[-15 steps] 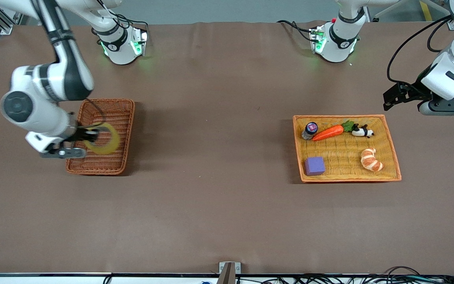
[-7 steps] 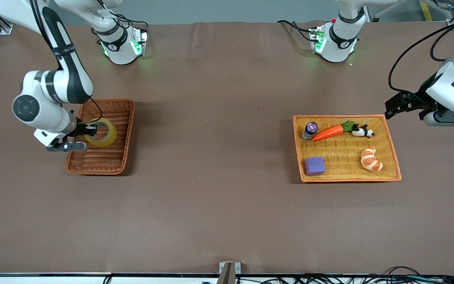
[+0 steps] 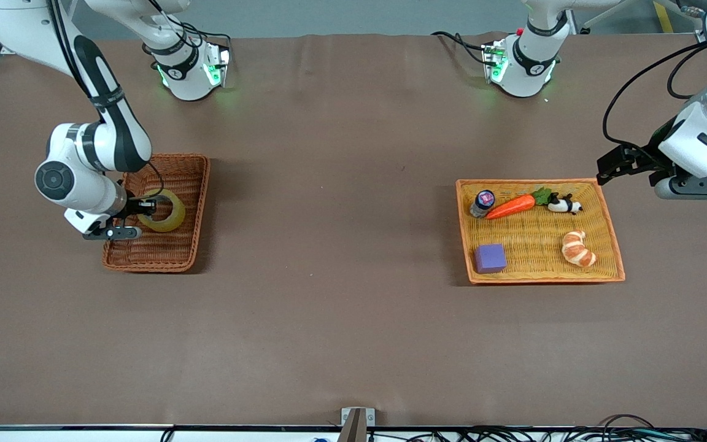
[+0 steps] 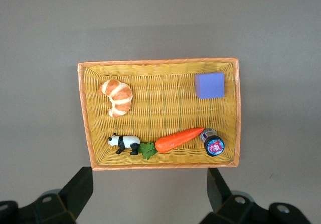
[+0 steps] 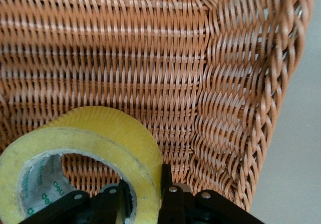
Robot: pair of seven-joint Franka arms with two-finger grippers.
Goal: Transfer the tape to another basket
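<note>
The tape (image 3: pixel 167 211), a yellowish translucent ring, hangs low inside the reddish-brown wicker basket (image 3: pixel 201 195). My right gripper (image 3: pixel 145 206) is shut on the ring's wall, with one finger inside the ring and one outside. In the right wrist view the tape (image 5: pixel 100 128) fills the lower part, pinched by the right gripper (image 5: pixel 143 186) over the basket's woven floor (image 5: pixel 125 58). I cannot tell whether the tape touches the floor. My left gripper (image 3: pixel 612 162) is open and empty, held over bare table beside the orange tray, and it also shows in the left wrist view (image 4: pixel 149 184).
A shallow orange-yellow woven tray (image 3: pixel 611 236) lies toward the left arm's end of the table. It holds a purple cube (image 3: pixel 490 258), a croissant (image 3: pixel 577 248), a carrot (image 3: pixel 511 206), a toy panda (image 3: pixel 565 204) and a small jar (image 3: pixel 483 202). Brown tabletop lies between the basket and the tray.
My right gripper has come down with the tape, from above the basket to low inside it. My left arm has shifted only slightly.
</note>
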